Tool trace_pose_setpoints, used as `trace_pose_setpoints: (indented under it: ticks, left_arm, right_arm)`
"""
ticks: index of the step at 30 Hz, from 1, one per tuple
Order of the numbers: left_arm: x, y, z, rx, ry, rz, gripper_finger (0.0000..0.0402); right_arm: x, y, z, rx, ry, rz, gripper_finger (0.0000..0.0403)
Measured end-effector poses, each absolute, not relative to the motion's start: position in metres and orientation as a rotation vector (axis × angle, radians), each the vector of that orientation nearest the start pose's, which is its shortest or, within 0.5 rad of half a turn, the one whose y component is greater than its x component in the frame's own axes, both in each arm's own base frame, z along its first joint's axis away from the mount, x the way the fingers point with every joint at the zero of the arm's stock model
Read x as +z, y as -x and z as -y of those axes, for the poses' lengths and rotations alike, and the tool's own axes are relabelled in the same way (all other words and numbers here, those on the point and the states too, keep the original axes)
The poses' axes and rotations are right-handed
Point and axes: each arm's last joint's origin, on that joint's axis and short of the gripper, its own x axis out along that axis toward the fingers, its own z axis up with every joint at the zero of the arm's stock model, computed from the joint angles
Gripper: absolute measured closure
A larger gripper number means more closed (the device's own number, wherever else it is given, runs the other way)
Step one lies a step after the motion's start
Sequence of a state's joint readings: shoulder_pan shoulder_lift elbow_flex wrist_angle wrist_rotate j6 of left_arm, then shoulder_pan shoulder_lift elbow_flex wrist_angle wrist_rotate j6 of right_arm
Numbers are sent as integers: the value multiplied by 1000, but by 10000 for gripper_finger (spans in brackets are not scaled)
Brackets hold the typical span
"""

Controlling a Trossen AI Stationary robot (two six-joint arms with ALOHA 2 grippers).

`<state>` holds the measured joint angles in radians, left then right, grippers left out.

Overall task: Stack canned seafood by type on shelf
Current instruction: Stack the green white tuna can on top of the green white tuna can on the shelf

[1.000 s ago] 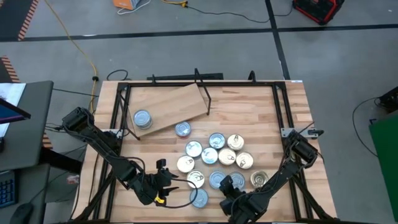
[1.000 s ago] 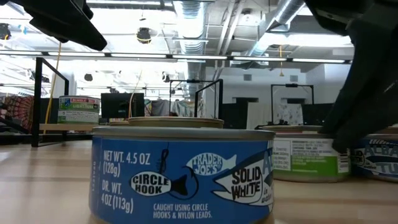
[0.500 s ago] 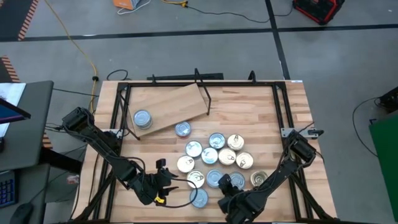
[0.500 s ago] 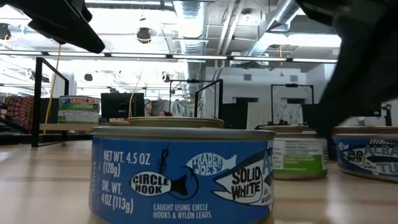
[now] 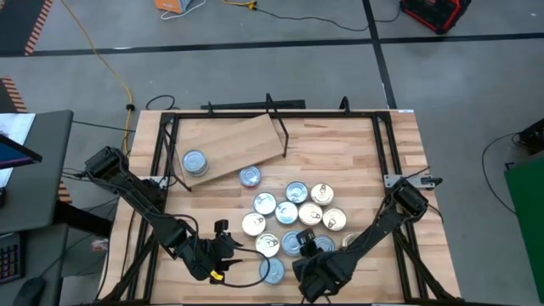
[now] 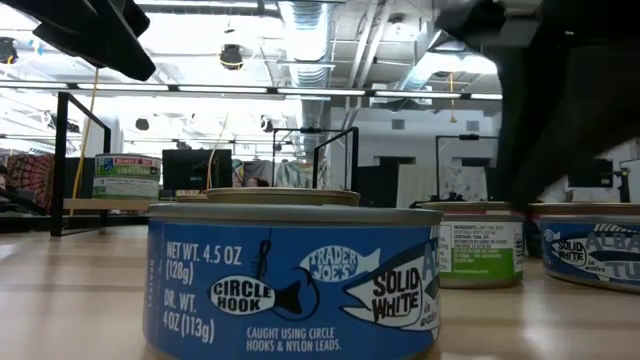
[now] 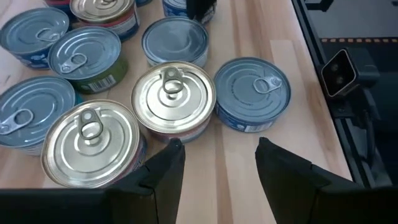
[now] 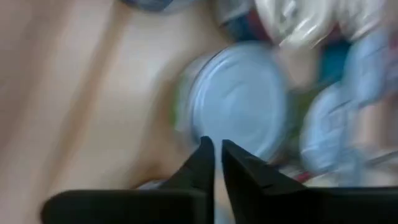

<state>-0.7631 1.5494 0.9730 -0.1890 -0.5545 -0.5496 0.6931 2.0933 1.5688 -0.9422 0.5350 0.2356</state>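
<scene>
Shelf point(image 5: 236, 144) — light plywood board, long axis slanted toward the bench's back-right corner, carrying a stack of two tins. Another tin point(image 5: 249, 177) at its front edge. Roughly ten flat tins point(image 5: 296, 218) clustered front-centre, silver and gold lids up. Left gripper point(image 7: 216, 163) jaws open, empty. Right gripper point(image 8: 217, 155) jaws nearly closed, empty.

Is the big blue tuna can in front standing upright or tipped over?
Upright: the blue tuna can sits flat on the table, label level and readable.
</scene>
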Motion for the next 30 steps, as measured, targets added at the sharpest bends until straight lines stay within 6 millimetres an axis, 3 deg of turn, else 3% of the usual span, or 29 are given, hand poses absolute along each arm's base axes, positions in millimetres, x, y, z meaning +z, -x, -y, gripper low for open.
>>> trace_pose_setpoints:
  ticks: [3,10,16,30]
  left_arm:
    - [220,-241,210,-26,70,-633,214]
    - [220,-241,210,-40,81,-644,214]
    - [220,-241,210,-50,83,-652,214]
    - [219,-240,211,-64,89,-662,214]
  right_arm:
    - [178,-324,-240,14,476,-1218,288]
    - [183,-321,-243,10,444,-1200,246]
    - [175,-316,-242,-33,507,-1176,243]
    - [171,-319,-238,-76,452,-1161,255]
